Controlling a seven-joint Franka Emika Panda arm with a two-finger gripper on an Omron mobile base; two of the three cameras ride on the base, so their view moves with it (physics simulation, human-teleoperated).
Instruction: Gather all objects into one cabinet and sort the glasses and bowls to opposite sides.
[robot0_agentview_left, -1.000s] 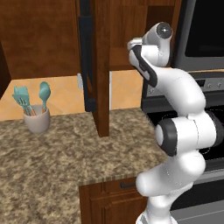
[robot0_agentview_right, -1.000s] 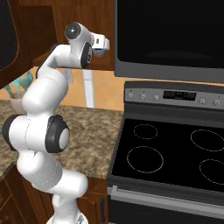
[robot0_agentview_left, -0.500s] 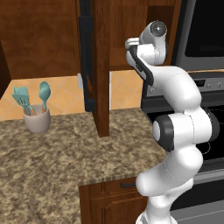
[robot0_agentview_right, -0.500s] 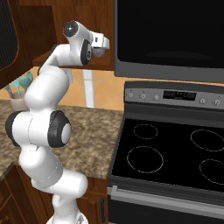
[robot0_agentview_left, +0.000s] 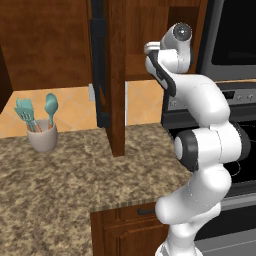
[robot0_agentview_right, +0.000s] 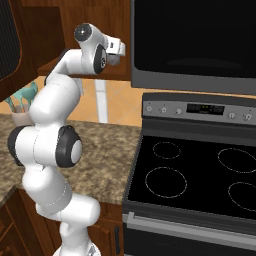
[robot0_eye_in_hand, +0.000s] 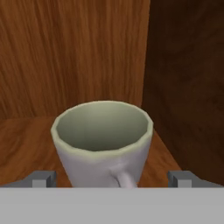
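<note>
A pale cream-grey mug (robot0_eye_in_hand: 103, 140) stands upright on a wooden cabinet shelf (robot0_eye_in_hand: 22, 131) in the hand view, close to the back right corner, its handle turned toward the camera. My gripper (robot0_eye_in_hand: 113, 178) is open, with one fingertip (robot0_eye_in_hand: 43, 178) on each side of the mug and a gap between them and its wall. In the right base view the hand (robot0_agentview_right: 117, 47) reaches toward the reddish-brown wall cabinet beside the microwave. In the left base view the arm (robot0_agentview_left: 172, 60) covers the hand at the cabinet opening (robot0_agentview_left: 142, 62). The blue cup, the other mug and the bowl are out of view.
An open cabinet door (robot0_agentview_left: 117, 75) with a black bar handle (robot0_agentview_left: 97, 65) juts out edge-on over the speckled counter (robot0_agentview_left: 75, 175). A utensil holder (robot0_agentview_left: 42, 137) with teal tools stands at the left. A black stove (robot0_agentview_right: 200, 175) and a microwave (robot0_agentview_right: 195, 40) are on the right.
The arm's upper joints have risen slightly and the hand has eased a little further toward the cabinet. The counter, door and stove stay put.
</note>
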